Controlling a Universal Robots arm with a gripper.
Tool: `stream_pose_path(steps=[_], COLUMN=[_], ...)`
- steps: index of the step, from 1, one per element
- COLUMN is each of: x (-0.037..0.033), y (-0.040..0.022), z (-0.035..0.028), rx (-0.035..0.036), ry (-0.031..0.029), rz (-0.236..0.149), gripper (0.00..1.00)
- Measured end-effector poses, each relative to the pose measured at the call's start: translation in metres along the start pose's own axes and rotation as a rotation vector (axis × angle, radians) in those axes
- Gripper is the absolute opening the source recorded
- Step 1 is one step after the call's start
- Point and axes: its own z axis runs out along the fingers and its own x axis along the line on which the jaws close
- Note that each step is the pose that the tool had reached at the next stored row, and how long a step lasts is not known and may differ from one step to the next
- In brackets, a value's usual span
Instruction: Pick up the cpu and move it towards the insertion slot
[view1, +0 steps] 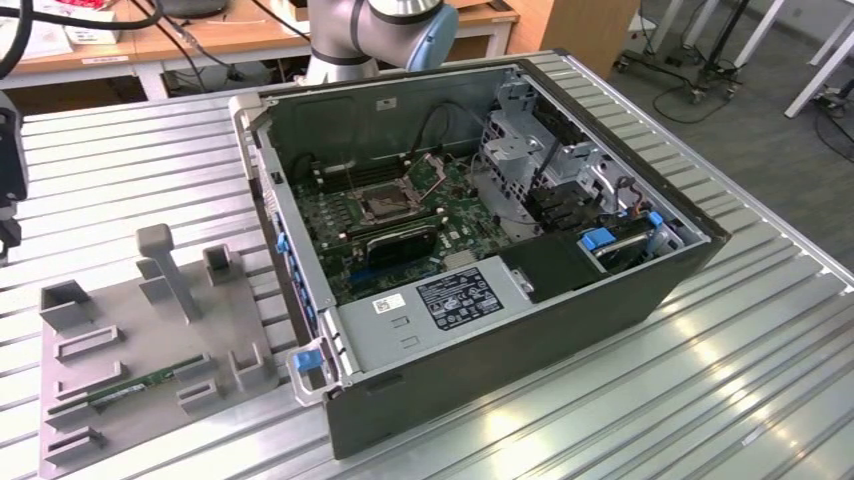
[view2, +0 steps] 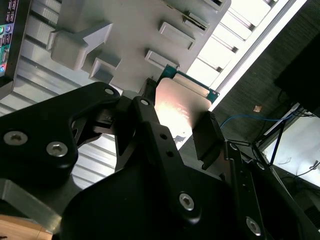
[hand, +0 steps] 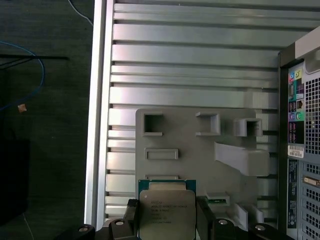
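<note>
The cpu (hand: 166, 212), a flat square chip with a silvery top and a green edge, sits between my gripper's (hand: 167, 222) two black fingers (hand: 131, 220). The gripper is shut on it and holds it in the air above the grey fixture plate (hand: 190, 150). In the second wrist view the cpu (view2: 177, 107) shows its pale face between the gripper's (view2: 175, 120) fingertips (view2: 207, 137). The insertion slot (view1: 383, 200), a square silver-framed socket on the green board, lies inside the open computer case, well toward the exterior view's right of the dark wrist (view1: 7, 180).
The open computer case (view1: 534, 300) lies on a ribbed metal table (view1: 747, 400). The grey fixture plate (view1: 147, 340) has raised posts and a green memory stick (view1: 134, 388). The case's rear panel (hand: 300, 150) stands beside the plate. The table's edge (hand: 100, 125) runs close by.
</note>
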Motion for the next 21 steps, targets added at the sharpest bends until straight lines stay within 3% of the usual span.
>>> stream_pose_path(steps=[21], x=[0.0000], y=[0.0006], z=[-0.0150], rx=[0.0000], ry=[0.0000], rz=[0.000], gripper=[0.54])
